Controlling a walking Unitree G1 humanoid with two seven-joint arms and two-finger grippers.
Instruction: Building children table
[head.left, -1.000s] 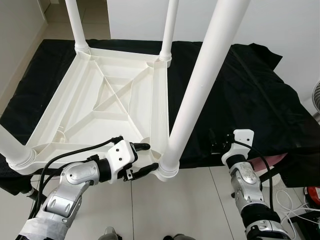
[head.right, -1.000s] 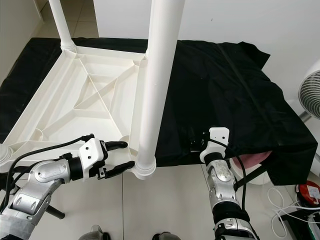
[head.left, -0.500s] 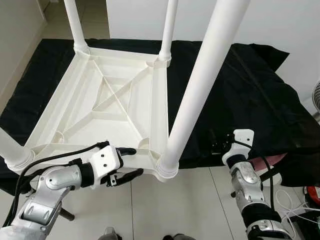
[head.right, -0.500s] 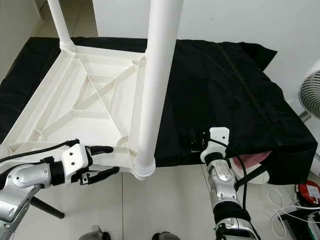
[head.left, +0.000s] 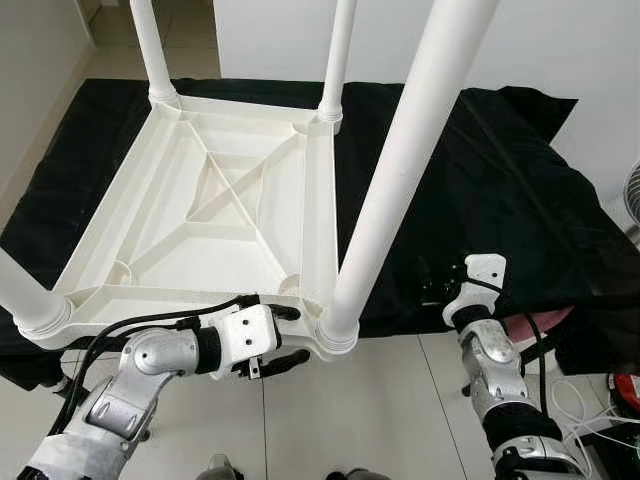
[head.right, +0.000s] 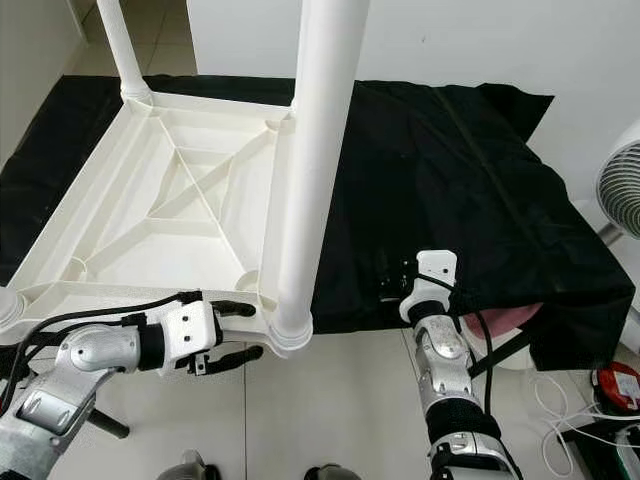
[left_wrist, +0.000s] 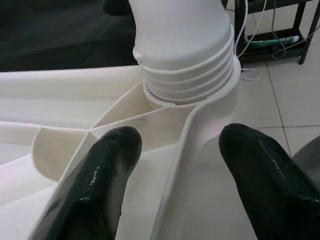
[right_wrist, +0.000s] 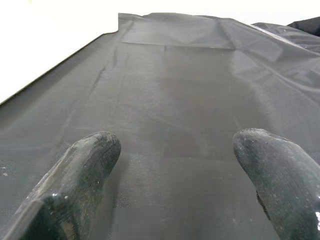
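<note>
The left gripper (head.left: 283, 337) is spread wide astride the near rim of the upturned white table (head.left: 215, 205), one finger above the edge and one below, with the screwed-in leg (head.left: 400, 165) just ahead of its tips. To grip well, it should probably close squarely on the rim, clear of the leg's collar. The right gripper (right_wrist: 170, 165) hovers open over the black cloth (head.left: 500, 190).

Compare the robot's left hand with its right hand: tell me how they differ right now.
The left hand sits at the near corner of the upturned white table, its open fingers straddling the rim beside the leg socket. The right hand is over the black cloth, its fingers apart around nothing. The left points sideways; the right points forward. Both are open.
</note>
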